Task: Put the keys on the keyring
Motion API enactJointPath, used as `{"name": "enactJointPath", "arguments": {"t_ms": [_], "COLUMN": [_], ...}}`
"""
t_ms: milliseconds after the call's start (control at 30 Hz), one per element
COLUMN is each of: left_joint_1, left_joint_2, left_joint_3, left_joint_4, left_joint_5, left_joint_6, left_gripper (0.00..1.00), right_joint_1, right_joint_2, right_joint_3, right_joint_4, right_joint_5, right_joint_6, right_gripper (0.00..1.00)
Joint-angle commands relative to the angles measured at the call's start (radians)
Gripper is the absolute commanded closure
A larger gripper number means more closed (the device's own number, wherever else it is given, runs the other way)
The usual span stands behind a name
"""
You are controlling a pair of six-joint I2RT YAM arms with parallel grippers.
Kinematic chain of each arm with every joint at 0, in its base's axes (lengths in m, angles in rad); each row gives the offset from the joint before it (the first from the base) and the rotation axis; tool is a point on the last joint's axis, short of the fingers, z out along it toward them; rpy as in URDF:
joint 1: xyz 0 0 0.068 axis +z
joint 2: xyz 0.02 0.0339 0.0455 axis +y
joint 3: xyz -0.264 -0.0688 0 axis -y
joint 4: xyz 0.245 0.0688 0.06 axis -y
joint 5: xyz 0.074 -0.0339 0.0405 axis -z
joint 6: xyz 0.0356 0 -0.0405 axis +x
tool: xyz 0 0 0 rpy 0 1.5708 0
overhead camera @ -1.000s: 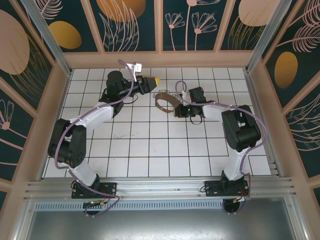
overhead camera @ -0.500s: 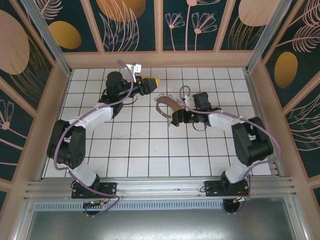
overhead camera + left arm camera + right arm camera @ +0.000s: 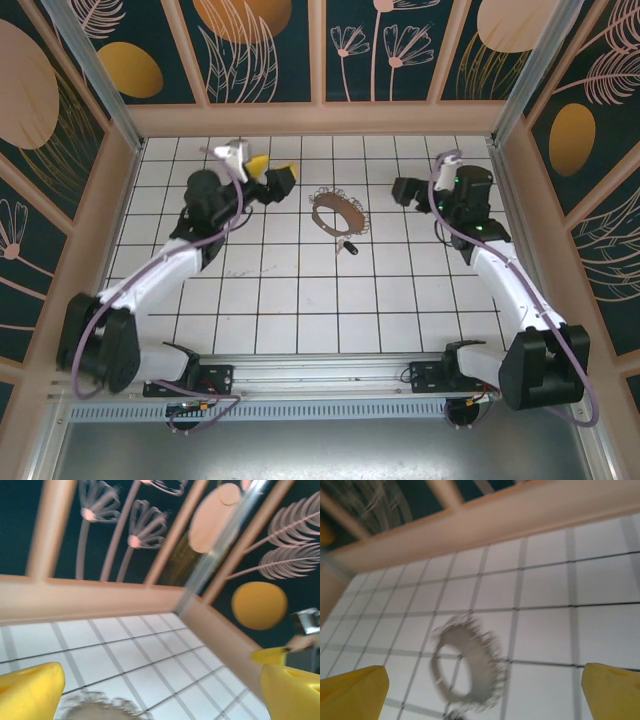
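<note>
The keyring (image 3: 337, 212), a brownish loop with a frilly edge, lies on the white tiles mid-table. It also shows blurred as the keyring (image 3: 483, 680) in the right wrist view, and its top edge is the keyring (image 3: 100, 709) in the left wrist view. The small black-headed key (image 3: 347, 244) lies just near of the ring; whether it is linked to it I cannot tell. My left gripper (image 3: 272, 175) hovers left of the ring, open and empty, yellow fingertips (image 3: 30, 690) wide apart. My right gripper (image 3: 405, 190) is right of the ring, open, with its fingertips (image 3: 612, 690) spread.
Wooden walls (image 3: 320, 118) with dark floral panels enclose the tiled floor on three sides. A metal rail (image 3: 320, 375) with both arm bases runs along the near edge. Bare tiles (image 3: 300, 300) stretch between the ring and the bases.
Both arms have drawn back from the keyring, left arm to the left, right arm to the right. Both grippers have opened. The ring and key now lie on the tiles.
</note>
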Motion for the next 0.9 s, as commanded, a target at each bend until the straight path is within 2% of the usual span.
{"name": "enactJointPath", "arguments": {"t_ms": [0, 100, 233, 333, 400, 567, 700, 767, 833, 867], "left_joint_1": [0.009, 0.033, 0.116, 0.169, 0.190, 0.236, 0.273, 0.282, 0.305, 0.310], "left_joint_2": [-0.130, -0.222, -0.296, -0.265, -0.188, 0.040, 0.134, 0.192, 0.224, 0.246], "left_joint_3": [-0.175, -0.313, -0.525, -0.640, -0.670, -0.657, -0.618, -0.642, -0.649, -0.645], "left_joint_4": [0.163, 0.184, 0.270, 0.356, 0.457, 0.674, 0.699, 0.801, 0.831, 0.853], "left_joint_5": [-0.357, -0.574, -0.724, -0.772, -0.800, -0.755, -0.632, -0.613, -0.577, -0.564], "left_joint_6": [0.241, 0.352, 0.372, 0.379, 0.374, 0.423, 0.418, 0.414, 0.394, 0.395], "left_gripper": [0.01, 0.01, 0.01, 0.01, 0.01, 0.01, 0.01, 0.01, 0.01, 0.01], "right_joint_1": [-0.073, -0.122, -0.145, -0.147, -0.147, -0.150, -0.156, -0.157, -0.157, -0.160], "right_joint_2": [-0.029, -0.051, -0.028, 0.004, 0.029, 0.108, 0.229, 0.306, 0.372, 0.353], "right_joint_3": [-0.090, -0.251, -0.372, -0.438, -0.479, -0.583, -0.630, -0.676, -0.711, -0.691], "right_joint_4": [0.144, 0.360, 0.496, 0.603, 0.683, 0.948, 1.138, 1.290, 1.424, 1.346], "right_joint_5": [0.189, 0.308, 0.412, 0.438, 0.440, 0.383, 0.296, 0.237, 0.211, 0.185], "right_joint_6": [0.040, 0.064, -0.027, -0.071, -0.101, -0.157, -0.173, -0.192, -0.206, -0.213], "right_gripper": [0.01, 0.01, 0.01, 0.01, 0.01, 0.01, 0.01, 0.01, 0.01, 0.01]}}
